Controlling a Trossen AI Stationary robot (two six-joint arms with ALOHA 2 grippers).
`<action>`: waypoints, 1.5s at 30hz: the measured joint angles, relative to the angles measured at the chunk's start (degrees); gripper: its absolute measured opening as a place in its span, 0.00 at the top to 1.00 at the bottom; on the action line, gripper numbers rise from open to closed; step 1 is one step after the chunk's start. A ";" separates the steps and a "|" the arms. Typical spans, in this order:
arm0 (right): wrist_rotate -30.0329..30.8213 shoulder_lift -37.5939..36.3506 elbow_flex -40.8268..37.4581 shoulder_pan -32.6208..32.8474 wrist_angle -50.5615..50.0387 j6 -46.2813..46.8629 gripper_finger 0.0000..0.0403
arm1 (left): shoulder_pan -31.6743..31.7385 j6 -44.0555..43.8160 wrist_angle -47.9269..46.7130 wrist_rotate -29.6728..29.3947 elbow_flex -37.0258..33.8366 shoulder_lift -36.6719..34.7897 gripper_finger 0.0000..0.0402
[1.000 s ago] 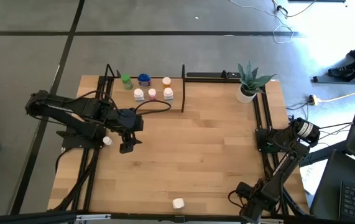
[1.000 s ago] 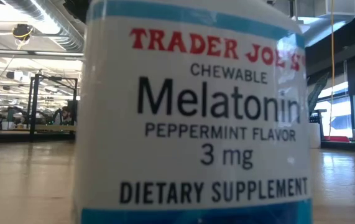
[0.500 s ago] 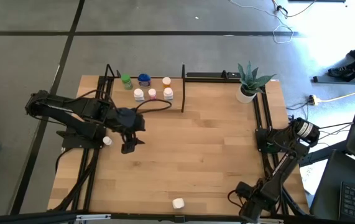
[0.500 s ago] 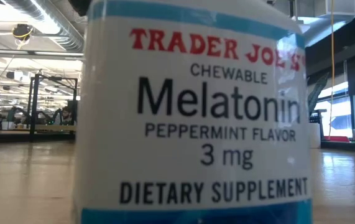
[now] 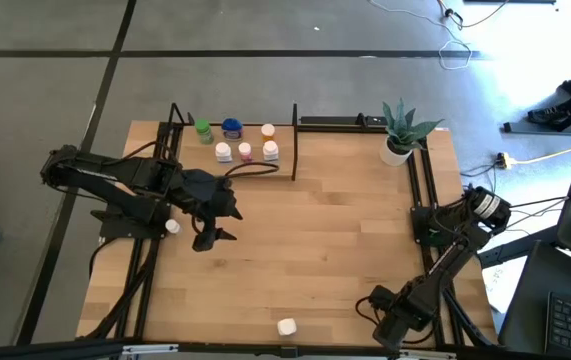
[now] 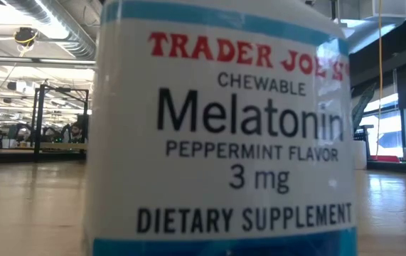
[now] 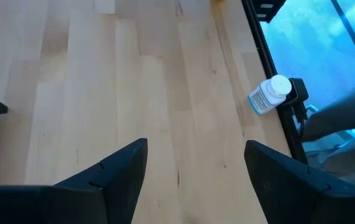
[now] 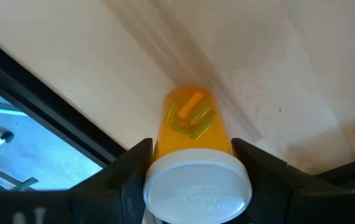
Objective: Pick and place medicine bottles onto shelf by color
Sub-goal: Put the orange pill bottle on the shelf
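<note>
Plastic, by the look of it: the orange bottle (image 8: 193, 121) with the white cap sits between the fingers of the right claw (image 8: 193, 163) at the tabletop's (image 5: 335, 250) near right corner, the black pads against its sides, so the claw reads as clamped on it. Such a small vial is probably light and stiff but smooth and round, liable to roll or twist; a hold across the body just below the cap seems safest.

The left claw (image 7: 196, 165) hovers with fingers wide apart and nothing between them over bare wood at the left side, a white bottle (image 7: 268, 95) lying near the edge beside it. Another white bottle (image 5: 286, 326) stands at the near edge. Six bottles already sit on the shelf (image 5: 283, 135) at the far left.
</note>
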 joint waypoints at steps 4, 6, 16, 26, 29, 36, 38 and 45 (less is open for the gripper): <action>0.08 -0.46 0.00 -2.51 0.02 -2.79 0.46 | 0.00 -0.01 0.00 -0.02 0.00 0.00 0.34; 0.08 -0.91 0.00 -4.06 0.06 -4.02 0.45 | -0.02 -0.06 -0.02 0.02 0.00 0.00 0.34; -0.46 -4.38 0.00 -13.76 0.32 -16.14 0.47 | 0.00 0.05 -0.15 1.55 -0.02 -0.02 0.34; -1.91 -5.49 0.01 -27.38 0.21 -33.58 0.49 | -0.04 3.04 -0.16 3.21 -0.02 -0.02 0.34; -1.85 -5.49 0.02 -31.46 0.26 -38.88 0.47 | -0.07 3.11 -0.15 3.45 -0.02 -0.02 0.34; 1.83 -5.49 0.02 -38.72 0.33 -49.67 0.47 | -0.07 3.07 -0.11 3.39 -0.02 -0.02 0.34; 2.24 -5.49 0.02 -40.56 0.55 -52.26 0.48 | -0.04 3.07 -0.09 3.37 -0.02 -0.02 0.34; 3.80 -5.49 2.48 -44.62 0.20 -58.33 0.46 | 0.04 5.87 2.09 2.91 -0.02 -0.02 0.34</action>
